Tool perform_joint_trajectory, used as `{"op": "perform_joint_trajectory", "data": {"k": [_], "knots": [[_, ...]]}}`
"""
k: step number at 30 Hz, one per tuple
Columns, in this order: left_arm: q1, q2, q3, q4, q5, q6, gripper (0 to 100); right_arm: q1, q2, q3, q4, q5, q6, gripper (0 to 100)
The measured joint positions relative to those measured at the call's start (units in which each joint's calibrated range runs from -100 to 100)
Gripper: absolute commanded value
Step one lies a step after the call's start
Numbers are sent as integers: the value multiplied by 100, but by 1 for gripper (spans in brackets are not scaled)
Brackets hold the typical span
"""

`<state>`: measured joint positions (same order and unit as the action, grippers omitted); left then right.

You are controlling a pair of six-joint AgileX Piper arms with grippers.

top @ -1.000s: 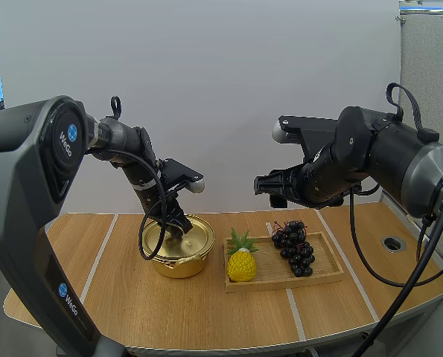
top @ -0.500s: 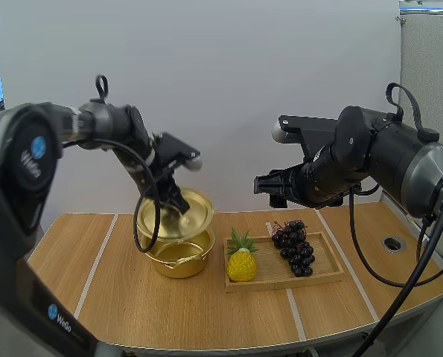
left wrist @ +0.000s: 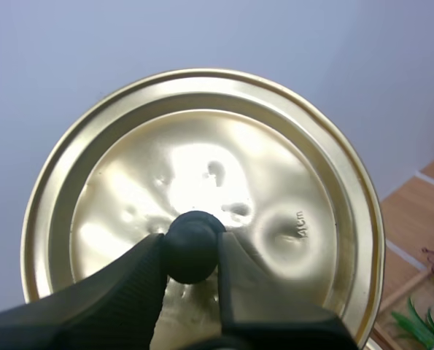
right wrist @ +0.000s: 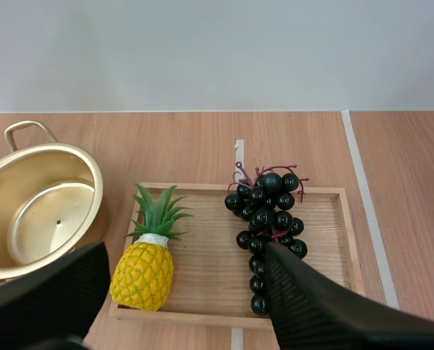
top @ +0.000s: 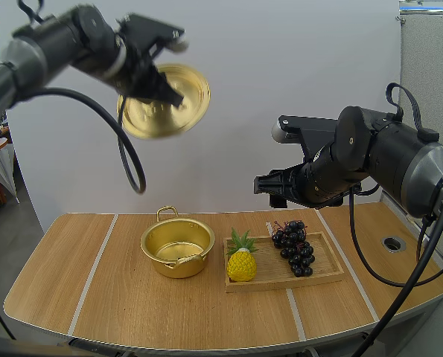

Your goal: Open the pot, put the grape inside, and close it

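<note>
Over the high view: has hoisted the lid (top: 150, 119) from seated on the pot (top: 178, 266) a second ago to high in the air, pinched by the left tool (top: 167, 91). Leaves the pot open on the counter (top: 132, 312), so opening looks done; fetching the grapes (top: 295, 248) probably comes next.

At the left wrist: clamps the black knob (left wrist: 192, 244), lid tilted face-on.

At the right wrist: keeps the right tool (right wrist: 184, 251) spread wide, grasping nothing, above the wooden tray (right wrist: 209, 270) holding grapes beside a toy pineapple (right wrist: 144, 270).

Pale wood counter with white seams; plain pale wall behind.
</note>
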<state>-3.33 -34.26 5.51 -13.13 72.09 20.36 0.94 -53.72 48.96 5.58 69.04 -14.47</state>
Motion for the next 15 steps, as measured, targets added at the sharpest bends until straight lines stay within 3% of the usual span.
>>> {"op": "perform_joint_trajectory", "data": {"k": [9, 15], "knots": [[0, -462, -1228, 35, -119, -188, 0, 0, 0, 0, 0, 0, 0, 100], [0, -478, -2009, 443, -401, -496, 0, 0, 0, 0, -16, 0, 0, 100]]}}
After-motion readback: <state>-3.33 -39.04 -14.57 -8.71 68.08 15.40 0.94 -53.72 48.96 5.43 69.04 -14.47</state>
